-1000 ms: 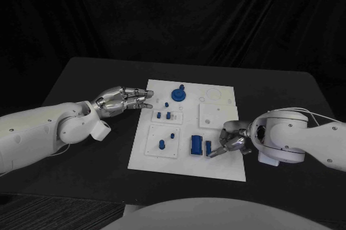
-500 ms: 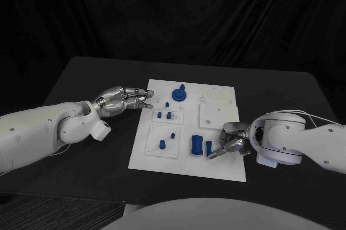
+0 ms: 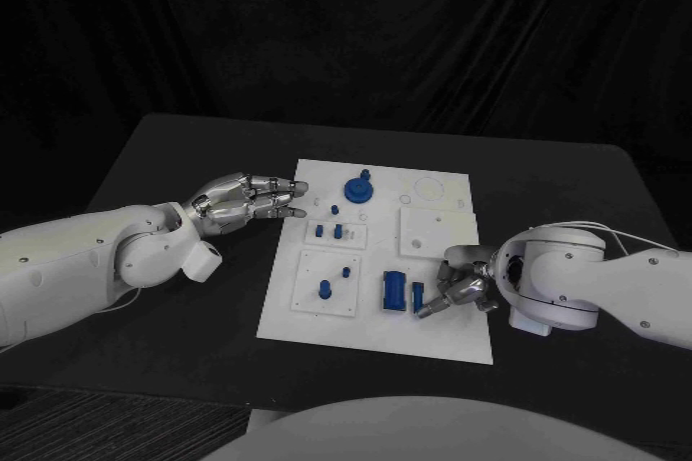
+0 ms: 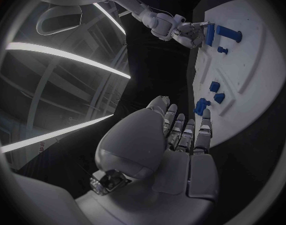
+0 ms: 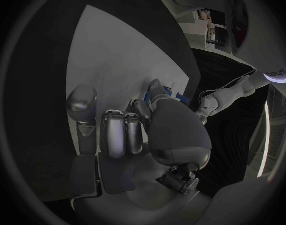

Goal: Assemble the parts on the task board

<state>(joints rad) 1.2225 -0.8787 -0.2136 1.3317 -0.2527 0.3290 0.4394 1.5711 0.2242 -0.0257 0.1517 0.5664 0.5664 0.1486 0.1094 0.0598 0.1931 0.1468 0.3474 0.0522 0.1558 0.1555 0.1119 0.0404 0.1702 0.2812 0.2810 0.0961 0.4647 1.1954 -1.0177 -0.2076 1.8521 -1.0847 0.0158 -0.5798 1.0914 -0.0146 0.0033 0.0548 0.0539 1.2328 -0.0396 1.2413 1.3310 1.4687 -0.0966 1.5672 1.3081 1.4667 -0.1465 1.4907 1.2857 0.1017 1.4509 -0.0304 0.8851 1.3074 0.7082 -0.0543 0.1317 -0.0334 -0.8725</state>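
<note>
The white task board lies in the middle of the black table, between the robot's two hands. The board and its raised panels carry the blue parts: a round knobbed piece just beyond the left hand's fingertips, two small pegs a little farther along, a pair of small pieces in the square panel nearer the robot, and an upright block just beside the right hand.

The left hand hovers at the board's edge, fingers loosely extended and close together, holding nothing; its tips are above the white rim.

The right hand is curled over the board's opposite edge, fingers closed but not holding the slim blue part that stands beside the block. In the right wrist view the thumb covers most of that part.
</note>
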